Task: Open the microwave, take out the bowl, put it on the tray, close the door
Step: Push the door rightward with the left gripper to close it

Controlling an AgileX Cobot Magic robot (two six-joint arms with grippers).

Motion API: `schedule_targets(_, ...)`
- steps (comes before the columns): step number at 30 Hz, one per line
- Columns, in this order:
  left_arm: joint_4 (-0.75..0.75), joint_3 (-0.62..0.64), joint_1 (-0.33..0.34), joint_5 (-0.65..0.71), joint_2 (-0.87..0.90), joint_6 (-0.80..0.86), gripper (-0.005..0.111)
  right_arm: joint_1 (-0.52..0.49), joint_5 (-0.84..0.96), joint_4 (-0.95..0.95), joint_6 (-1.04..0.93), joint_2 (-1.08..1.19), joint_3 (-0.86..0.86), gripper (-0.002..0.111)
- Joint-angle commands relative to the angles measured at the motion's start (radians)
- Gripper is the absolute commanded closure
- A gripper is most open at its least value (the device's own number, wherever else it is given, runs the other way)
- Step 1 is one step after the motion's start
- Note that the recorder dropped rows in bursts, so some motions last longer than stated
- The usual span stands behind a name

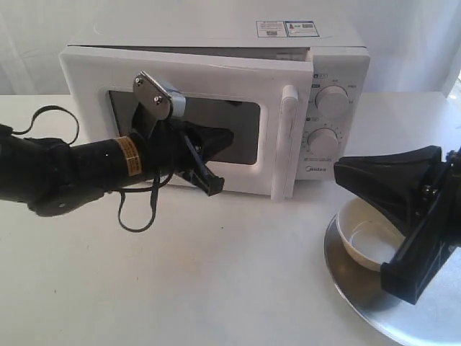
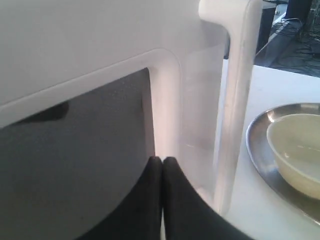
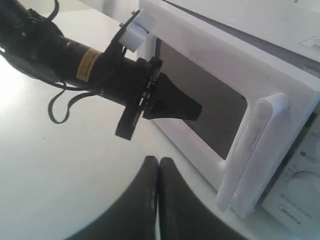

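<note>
The white microwave [image 1: 344, 54] stands at the back of the table. Its door [image 1: 187, 78] is slightly ajar, with a thin gap along the top, and the bar handle [image 1: 287, 144] stands proud of the dial panel. My left gripper [image 1: 227, 135] is shut, and its tips rest against the door's dark window [image 2: 75, 165] beside the handle [image 2: 235, 100]. The cream-white bowl [image 1: 366, 236] sits on the silver tray [image 1: 360, 306] at the front right. My right gripper [image 1: 340, 170] is shut on nothing and hovers high above the table, pointing toward the microwave.
Two round dials [image 1: 331, 101] sit on the microwave's right panel. The tray runs off the lower right edge of the exterior view. A loose black cable [image 1: 137, 209] hangs under the left arm. White tabletop [image 1: 230, 274] lies in front of the microwave.
</note>
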Motion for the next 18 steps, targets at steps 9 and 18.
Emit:
schedule_targets(9, -0.253, -0.352, -0.007, 0.131, 0.226, 0.23, 0.107, -0.004, 0.108, 0.042, -0.001, -0.006, 0.075, 0.108)
schedule_targets(18, 0.073, -0.41, -0.007, -0.007, 0.272, 0.026, 0.107, -0.004, 0.072, 0.046, -0.001, -0.006, 0.076, 0.108)
